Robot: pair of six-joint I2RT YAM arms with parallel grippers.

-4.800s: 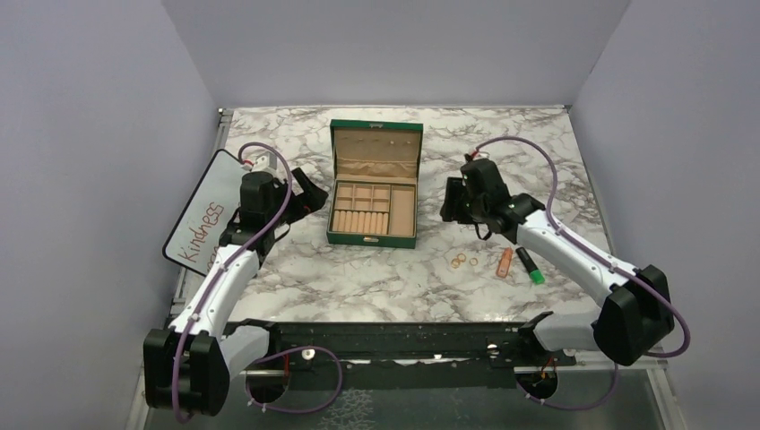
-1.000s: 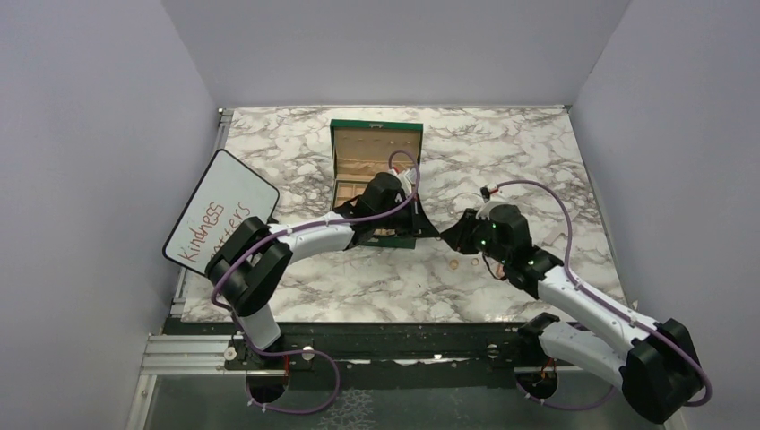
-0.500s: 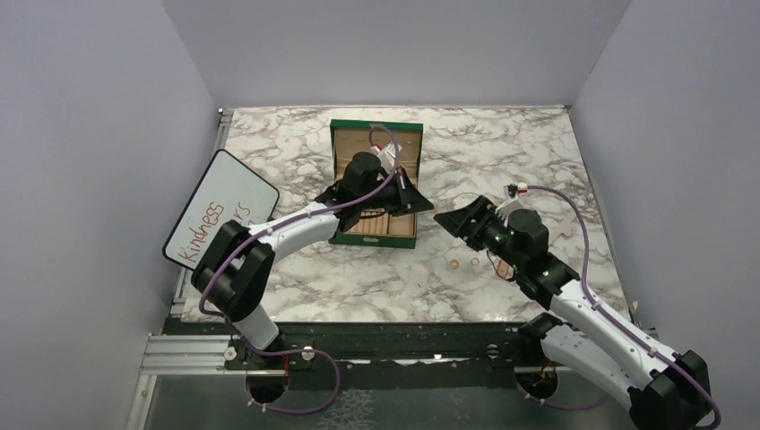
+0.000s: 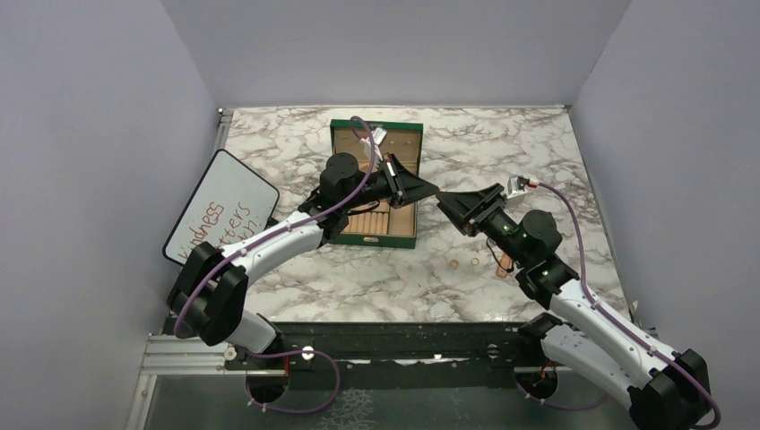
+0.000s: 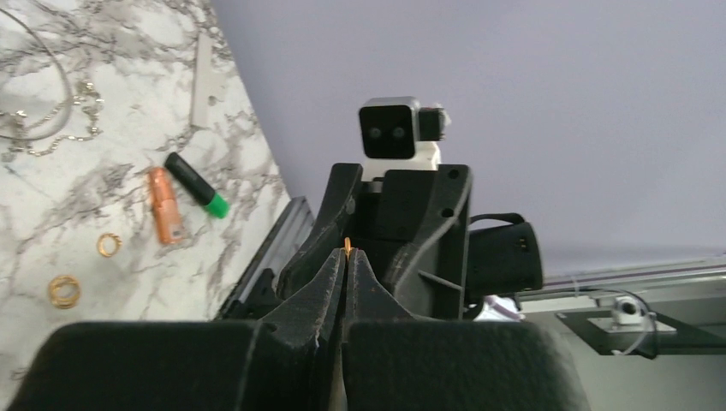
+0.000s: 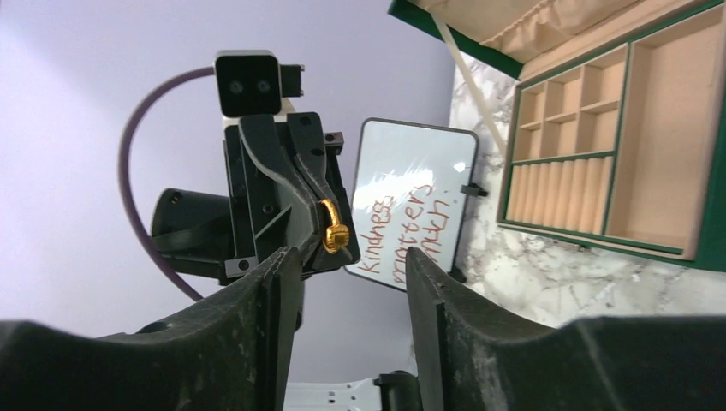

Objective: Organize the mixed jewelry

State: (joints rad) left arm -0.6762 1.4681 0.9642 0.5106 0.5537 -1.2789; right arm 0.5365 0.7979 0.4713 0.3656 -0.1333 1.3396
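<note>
Left pincer [image 5: 346, 259] pinches tiny gold ring [image 6: 334, 233] beside green box [image 4: 372, 240]; right pincer [image 6: 351, 265] gapes. Likely light, stiff, slippery: take its exposed rim.

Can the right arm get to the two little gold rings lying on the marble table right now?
Probably yes. The right gripper has open, empty jaws, and the two small gold rings lie uncovered on the white marble table beside that arm, clear of the orange marker.
</note>
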